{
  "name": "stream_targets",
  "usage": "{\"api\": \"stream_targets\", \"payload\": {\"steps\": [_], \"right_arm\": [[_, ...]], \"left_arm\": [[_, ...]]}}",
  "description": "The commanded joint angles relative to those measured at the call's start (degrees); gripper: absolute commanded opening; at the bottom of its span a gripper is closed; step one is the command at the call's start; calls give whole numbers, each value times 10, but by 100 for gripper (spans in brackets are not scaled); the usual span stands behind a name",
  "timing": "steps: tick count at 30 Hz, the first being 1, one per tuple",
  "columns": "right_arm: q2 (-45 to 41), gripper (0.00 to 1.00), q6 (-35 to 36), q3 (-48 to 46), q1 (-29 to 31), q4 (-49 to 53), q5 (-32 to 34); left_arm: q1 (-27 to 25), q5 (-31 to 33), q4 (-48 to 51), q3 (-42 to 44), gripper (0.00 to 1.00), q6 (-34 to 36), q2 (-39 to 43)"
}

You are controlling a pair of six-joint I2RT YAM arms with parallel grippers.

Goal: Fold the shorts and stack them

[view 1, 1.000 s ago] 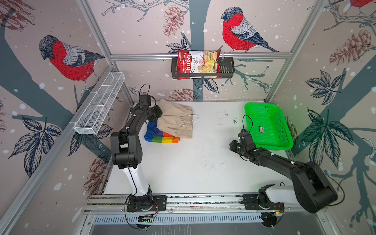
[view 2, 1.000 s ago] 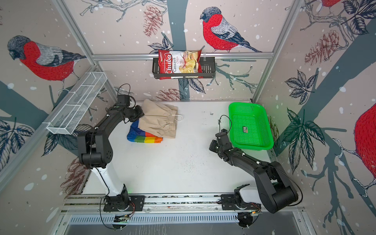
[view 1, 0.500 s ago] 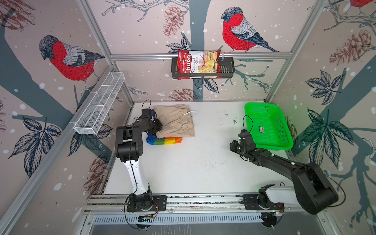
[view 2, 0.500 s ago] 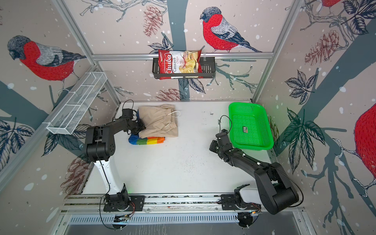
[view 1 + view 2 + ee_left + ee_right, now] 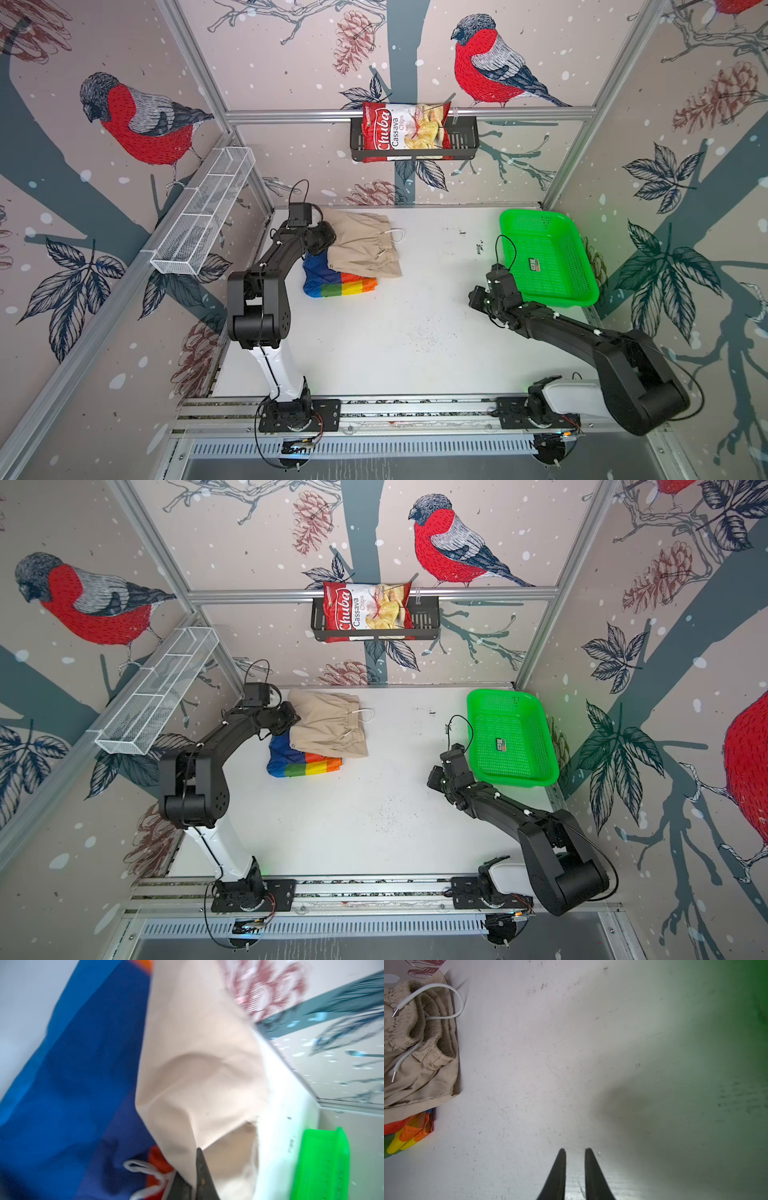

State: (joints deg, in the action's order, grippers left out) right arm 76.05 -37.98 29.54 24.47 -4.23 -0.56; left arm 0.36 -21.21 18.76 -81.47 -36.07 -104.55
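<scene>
While the left gripper point(image 5: 320, 245) pinched a fold at the left edge of the beige shorts point(image 5: 363, 245), the stacking step appeared to be in hand. The beige shorts lay folded on top of the striped shorts point(image 5: 332, 286), at the far left of the table point(image 5: 415, 332). The striped cloth showed past their left and near edges. In the left wrist view, beige cloth ran between the clenched fingers point(image 5: 202, 1174).

The stack looked skewed rather than squared. The next move, by my reading, called for laying the pinched edge flat over the lower pair. It would then mean letting go without dragging the cloth.

The left arm reached forward, elbow raised and wrist bent down toward the cloth. The right arm lay stretched low across the table's right side. The right gripper point(image 5: 574, 1150) sat just beside the green basket point(image 5: 536, 212), jaws slightly parted and empty, well apart from both pairs.
</scene>
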Motion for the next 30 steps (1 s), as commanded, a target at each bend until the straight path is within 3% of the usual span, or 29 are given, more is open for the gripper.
{"api": "stream_targets", "payload": {"steps": [1,5,9,15,19,25,30], "right_arm": [[3,19,-10,3,1,-14,-5],[1,19,-12,-4,1,-15,-5],[-4,19,-12,-11,0,-16,-2],[-2,19,-12,-13,0,-19,-6],[-9,19,-12,-12,0,-14,-5],[-28,20,-8,-17,1,2,12],[-27,20,-10,-21,1,-4,7]], "left_arm": [[-15,-42,17,-27,0,-29,13],[-25,-81,12,-53,0,-62,44],[-7,-55,32,-44,0,-46,90],[86,-81,-20,93,0,-43,89],[111,-94,-78,163,0,-48,52],[122,-24,-79,177,1,-26,31],[126,37,-54,180,40,-7,28]]}}
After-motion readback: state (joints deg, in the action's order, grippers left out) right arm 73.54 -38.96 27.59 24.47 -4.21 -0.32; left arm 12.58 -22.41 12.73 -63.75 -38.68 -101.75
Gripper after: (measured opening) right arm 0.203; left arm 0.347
